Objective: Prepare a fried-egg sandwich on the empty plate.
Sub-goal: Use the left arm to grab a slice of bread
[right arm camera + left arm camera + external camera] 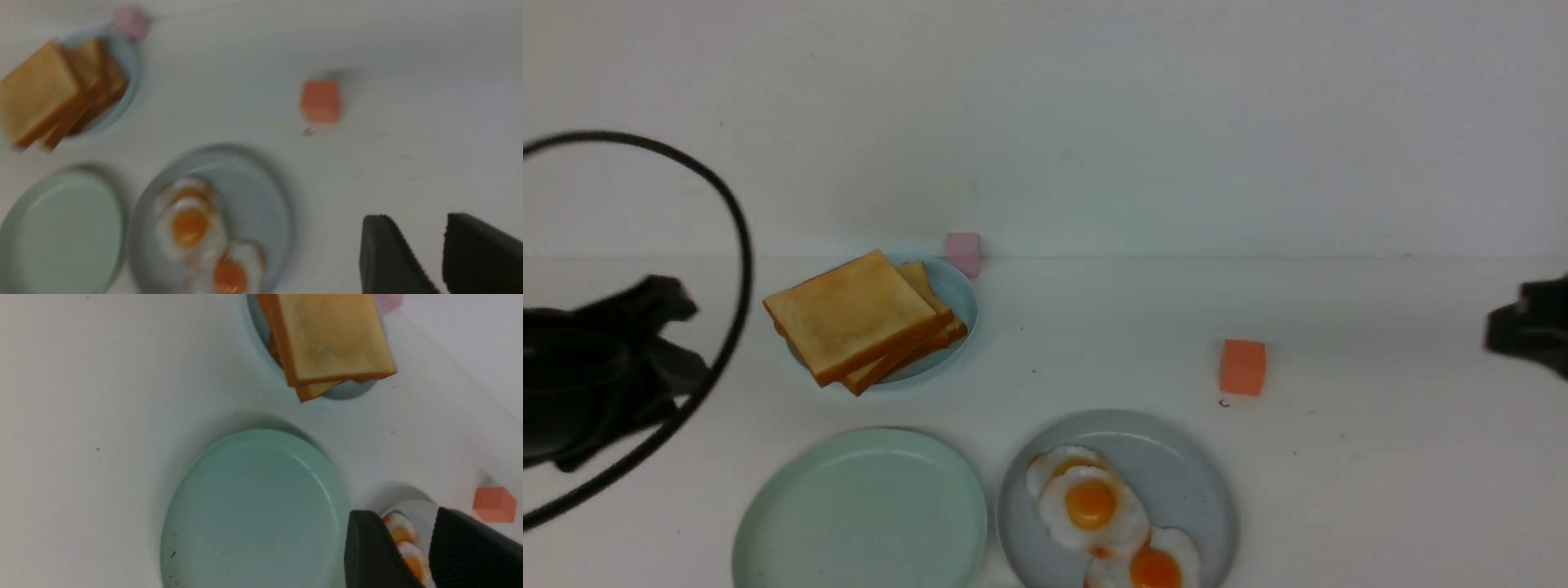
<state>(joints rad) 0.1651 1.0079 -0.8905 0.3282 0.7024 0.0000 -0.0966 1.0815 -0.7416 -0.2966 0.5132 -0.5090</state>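
Observation:
The golden-brown toast slices (854,320) lie stacked and fanned on a small light-blue plate (953,298) at the back left; they also show in the left wrist view (331,335). The empty mint-green plate (862,510) sits at the front, and also shows in the left wrist view (253,514). Beside it on the right, a grey-blue plate (1184,474) holds three fried eggs (1090,502). My left gripper (686,335) is open and empty, left of the toast and above the table (404,516). My right gripper (1503,327) is open and empty at the far right (416,220).
An orange cube (1242,367) stands right of centre, behind the egg plate. A pink cube (962,251) stands against the back wall behind the toast plate. A black cable (737,245) loops over the left arm. The white table meets a white wall at the back.

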